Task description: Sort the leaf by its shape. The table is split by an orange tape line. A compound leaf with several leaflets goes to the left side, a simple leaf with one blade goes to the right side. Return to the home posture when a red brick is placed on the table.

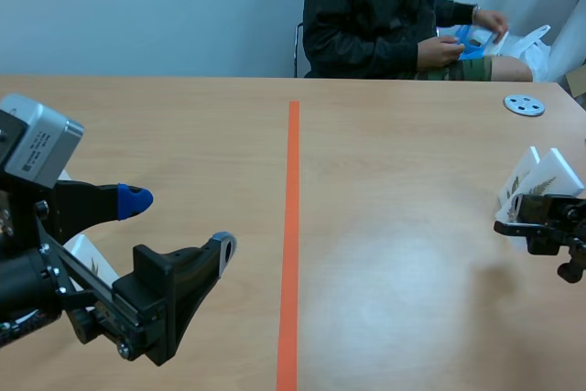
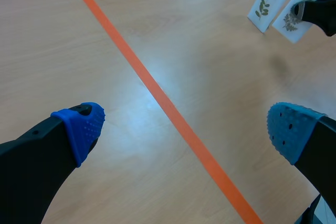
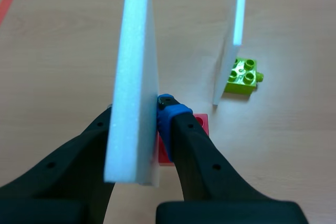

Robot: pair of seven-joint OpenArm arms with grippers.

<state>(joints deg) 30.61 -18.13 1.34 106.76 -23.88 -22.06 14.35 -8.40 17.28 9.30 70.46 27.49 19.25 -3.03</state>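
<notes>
My right gripper (image 1: 538,222) is shut on a white foam card (image 3: 134,72) that stands edge-on between its fingers (image 3: 137,112). From the left wrist view, this card (image 2: 306,4) bears a feathery leaf with many leaflets. It is right of the orange tape line (image 1: 291,226). A pinkish-red brick (image 3: 201,124) lies under the held card. Beside it a second card (image 3: 234,35), with a small-leafed sprig (image 2: 261,8), stands upright against a green brick (image 3: 242,76). My left gripper (image 1: 179,222) hovers open left of the line, holding nothing (image 2: 185,129).
A person sits across the table holding something blue (image 1: 469,41). A grey disc (image 1: 524,104) lies at the far right. Another white card (image 1: 88,259) shows behind my left arm near the front left. The tape line (image 2: 157,95) crosses under my left gripper.
</notes>
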